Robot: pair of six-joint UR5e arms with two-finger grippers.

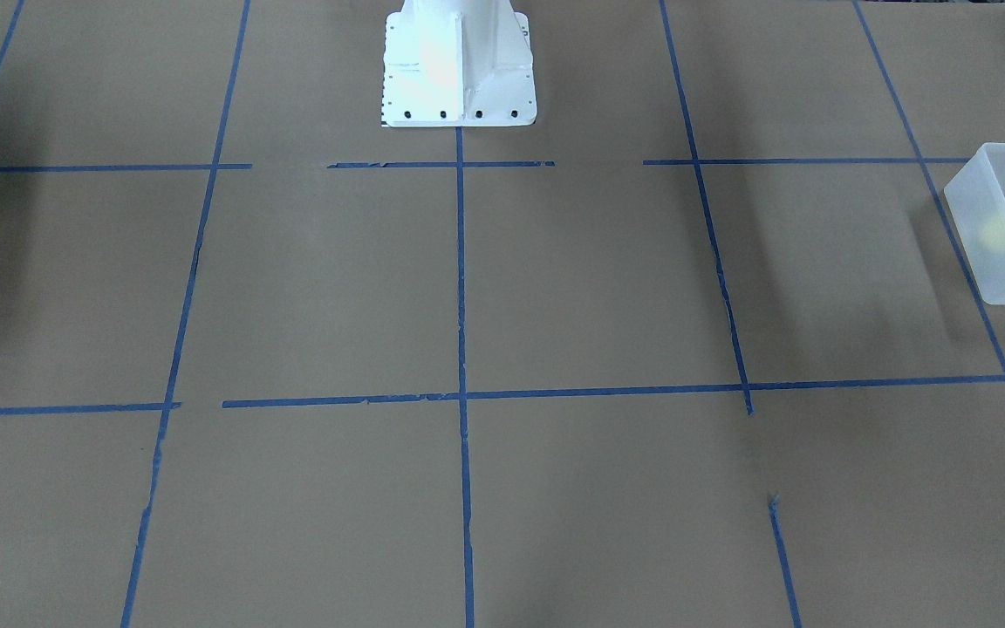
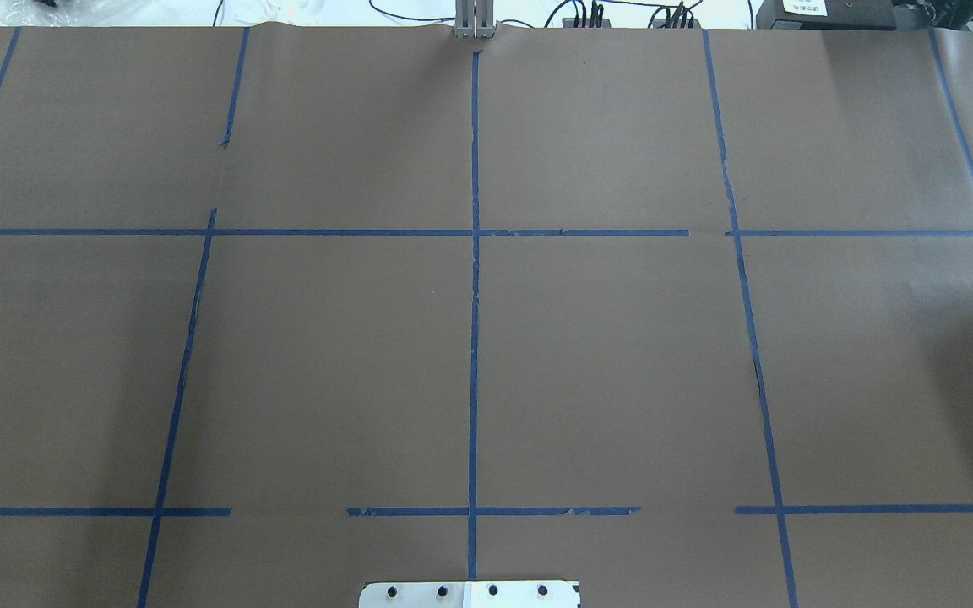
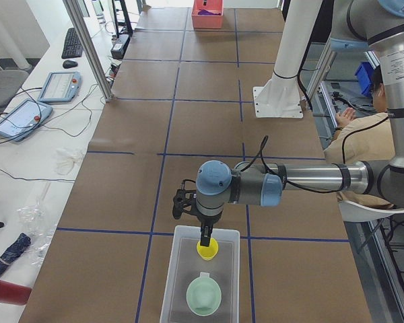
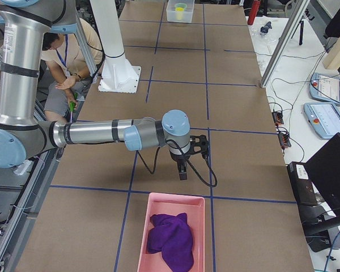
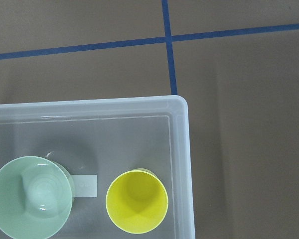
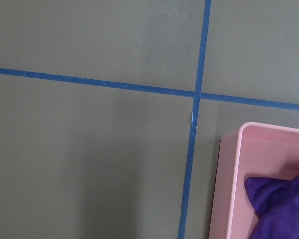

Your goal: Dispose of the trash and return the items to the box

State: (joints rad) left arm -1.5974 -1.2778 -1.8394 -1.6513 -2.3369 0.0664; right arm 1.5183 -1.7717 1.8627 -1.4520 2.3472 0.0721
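The frosted-white box (image 5: pixel 182 149) stands at the table's left end and also shows at the right edge of the front view (image 1: pixel 987 235). In it stand the yellow cup (image 5: pixel 137 201) and the mint-green bowl (image 5: pixel 30 196), side by side, with a white label (image 5: pixel 84 185) between them. In the left side view my left gripper (image 3: pixel 205 243) hangs right over the cup (image 3: pixel 207 252), its fingers well above the rim; I cannot tell if it is open or shut. My right gripper (image 4: pixel 182 173) hovers over bare table beside the pink tray; its state I cannot tell.
A pink tray (image 4: pixel 158 207) with a purple cloth (image 4: pixel 171 238) sits at the table's right end and shows in the right wrist view (image 6: pixel 229 174). The robot's white pedestal (image 1: pixel 457 65) stands at the table's edge. An operator (image 4: pixel 68 62) sits behind it.
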